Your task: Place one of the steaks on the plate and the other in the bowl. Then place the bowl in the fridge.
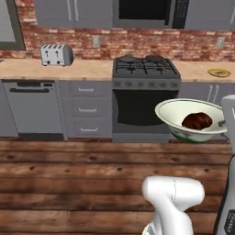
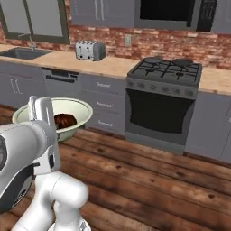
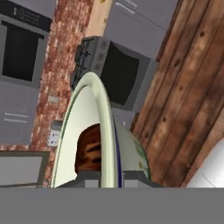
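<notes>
The pale bowl (image 1: 195,120) hangs in the air over the wooden floor, in front of the oven, tilted a little. A dark brown-red steak (image 1: 197,121) lies inside it. My gripper (image 3: 109,177) is shut on the bowl's rim (image 3: 107,131), one finger inside and one outside. In the right base view the bowl (image 2: 74,110) and steak (image 2: 66,121) sit just past my white hand. The yellow plate (image 1: 219,72) rests on the counter right of the stove; what lies on it is too small to tell. The fridge is out of view.
A stove with oven (image 1: 146,98) stands ahead, a microwave (image 1: 150,13) above it. A toaster (image 1: 56,54) sits on the counter over a dishwasher (image 1: 33,108). A sink (image 2: 22,53) lies at the far left. Wooden floor (image 1: 82,179) stretches between me and the cabinets.
</notes>
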Motion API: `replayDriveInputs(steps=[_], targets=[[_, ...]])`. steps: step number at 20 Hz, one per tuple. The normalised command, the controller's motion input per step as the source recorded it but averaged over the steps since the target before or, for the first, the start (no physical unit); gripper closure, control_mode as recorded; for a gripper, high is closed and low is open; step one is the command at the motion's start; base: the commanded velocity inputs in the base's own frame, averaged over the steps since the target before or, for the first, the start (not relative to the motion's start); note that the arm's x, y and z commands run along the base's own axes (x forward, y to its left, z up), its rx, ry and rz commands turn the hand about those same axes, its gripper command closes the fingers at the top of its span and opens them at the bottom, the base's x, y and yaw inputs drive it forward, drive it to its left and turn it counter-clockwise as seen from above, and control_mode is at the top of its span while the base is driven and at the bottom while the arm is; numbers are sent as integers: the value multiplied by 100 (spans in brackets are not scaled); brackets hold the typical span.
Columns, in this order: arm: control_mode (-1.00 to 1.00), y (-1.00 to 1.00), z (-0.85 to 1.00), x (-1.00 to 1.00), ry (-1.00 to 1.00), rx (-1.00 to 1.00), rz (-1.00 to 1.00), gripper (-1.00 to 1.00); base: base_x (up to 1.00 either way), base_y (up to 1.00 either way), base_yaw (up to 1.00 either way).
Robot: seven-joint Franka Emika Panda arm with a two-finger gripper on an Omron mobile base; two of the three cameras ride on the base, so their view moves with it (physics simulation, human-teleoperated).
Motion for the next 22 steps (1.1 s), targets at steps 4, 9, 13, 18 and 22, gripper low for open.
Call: replayDriveInputs(steps=[4, 9, 13, 18, 22], targets=[[100, 0, 0, 0, 0, 0, 0, 100, -70, 100, 39], [100, 0, 0, 0, 0, 0, 0, 100, -55, 100, 47], [100, 0, 0, 0, 0, 0, 0, 100, 57, 100, 22], [100, 0, 0, 0, 0, 0, 0, 100, 100, 100, 0], [100, 0, 0, 0, 0, 0, 0, 100, 100, 100, 0]])
